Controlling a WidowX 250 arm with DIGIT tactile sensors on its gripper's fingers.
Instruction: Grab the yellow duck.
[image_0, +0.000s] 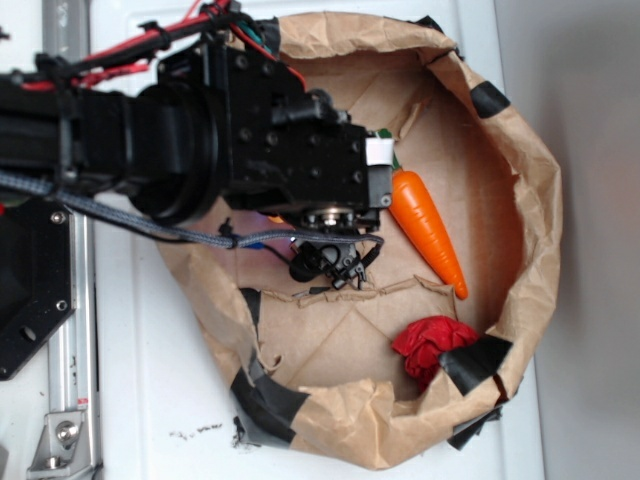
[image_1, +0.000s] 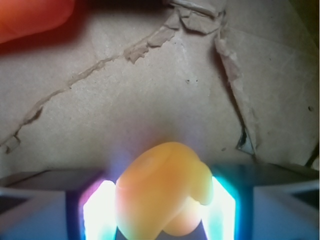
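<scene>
In the exterior view the black WidowX arm reaches in from the left over a brown paper bag (image_0: 520, 190) rolled down into a shallow basin, its rim patched with black tape (image_0: 268, 400) along the bottom edge. The arm's bulky wrist hides the gripper and whatever lies under it, so from here the fingers' state cannot be told. What this view does give is the layout: an orange carrot (image_0: 428, 228) with a green top lies just right of the wrist, pointing toward the bag's right wall, and a wrinkly red cloth (image_0: 432, 342) sits near the bottom right rim, well apart from the arm. The wrist view supplies what is missing. There the yellow duck (image_1: 164, 192) sits at the bottom centre, between the two fingers (image_1: 100, 212) of the gripper (image_1: 161, 215), which glow pale and cyan and press close against its sides with only the toy's width between them. Beneath is torn, creased paper, and a blurred orange edge of the carrot shows at the top left corner.
</scene>
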